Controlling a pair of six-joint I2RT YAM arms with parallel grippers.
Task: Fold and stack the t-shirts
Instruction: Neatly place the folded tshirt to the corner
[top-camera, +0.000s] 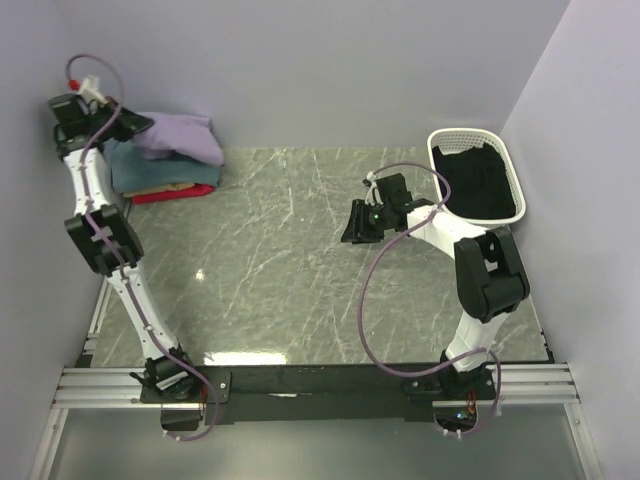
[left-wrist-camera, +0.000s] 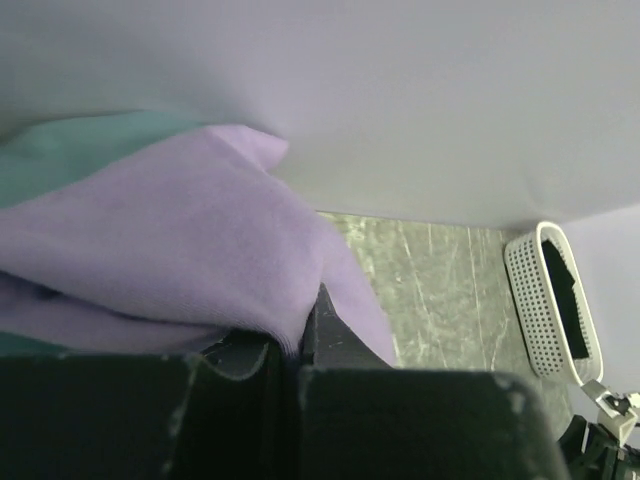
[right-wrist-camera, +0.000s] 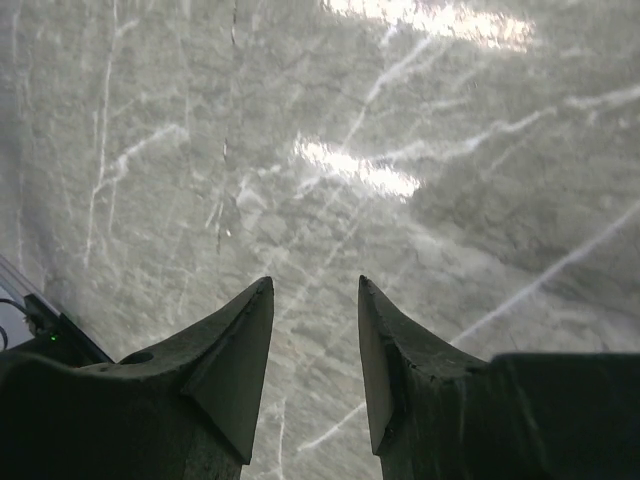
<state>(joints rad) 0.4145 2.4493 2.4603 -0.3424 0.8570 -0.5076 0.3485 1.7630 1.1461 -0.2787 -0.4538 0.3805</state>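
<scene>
Left gripper (top-camera: 133, 124) moving fast way over in the far-left corner, jaws clamped on a fold of the lavender t-shirt (top-camera: 180, 138). Going by the left wrist view, a thin pinch right at the cloth's edge, not a deep bite. Lavender on top of the pile, then the teal t-shirt (top-camera: 135, 170), the tan t-shirt (top-camera: 172, 186) and the red t-shirt (top-camera: 178, 195) at the bottom, all tucked near the wall.

Right gripper (top-camera: 352, 222) hovering over the bare middle of the table (top-camera: 290, 270), jaws roughly half apart, nothing between them.

Best guess at the step: setting the lavender one down on the stack. Not exactly tidy as it lies, bunched up and spilling over the right side of the teal.

Tips for doing it well:
- Lower all the way onto the pile before letting go. No dropping from height.
- Open slowly, then back out straight along the fingers. No sideways drag, or goodbye to the neat layers underneath.
- Watch for fabric snagging on a fingertip during the pull-out.
- Maybe bring the idle right side over to tuck in that overhang.

Also a white basket (top-camera: 440, 140) far right with something dark (top-camera: 480, 185) inside, hard to say what.
</scene>
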